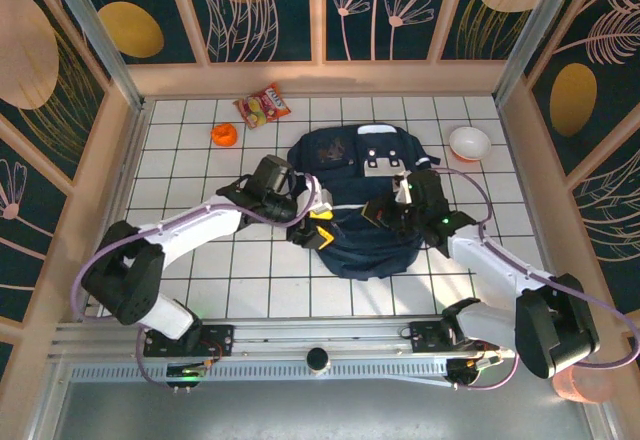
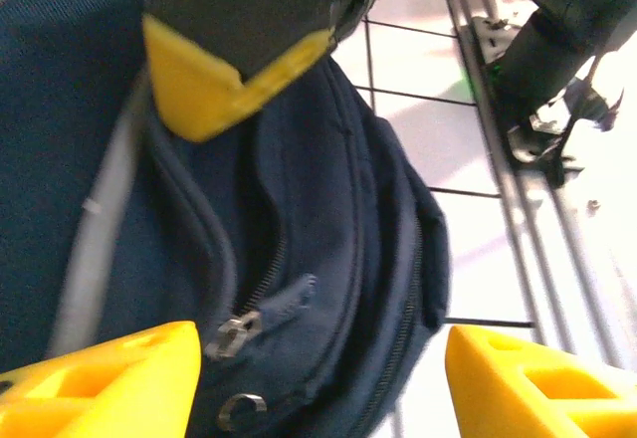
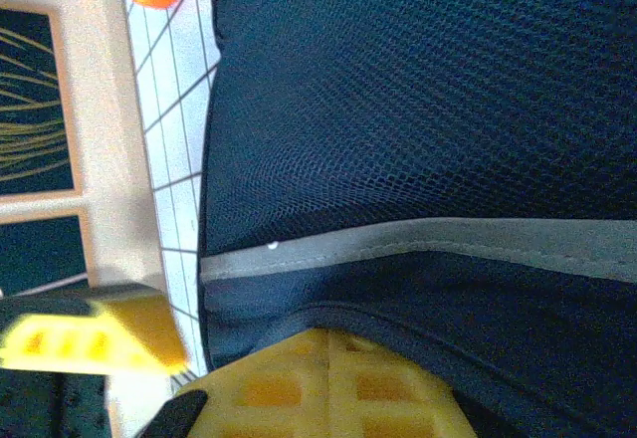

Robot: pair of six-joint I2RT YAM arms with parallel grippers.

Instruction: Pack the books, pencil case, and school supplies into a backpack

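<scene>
The navy backpack (image 1: 360,230) lies flat in the middle of the tiled table, front patches up. My left gripper (image 1: 319,225) is at its left edge, open. Its yellow fingers (image 2: 100,383) straddle a metal zipper pull (image 2: 231,336) on the backpack (image 2: 328,209) without touching it. My right gripper (image 1: 380,212) is over the bag's middle. It is shut, and its tips (image 3: 333,358) are tucked into a fold of navy fabric below the pale stripe (image 3: 448,244). The books, pencil case and school supplies are out of view.
A red-orange snack packet (image 1: 262,106) and a small round orange object (image 1: 224,135) lie at the back left. A white bowl (image 1: 469,143) sits at the back right. The metal rail (image 2: 518,139) runs along the near edge. Wooden walls enclose the table.
</scene>
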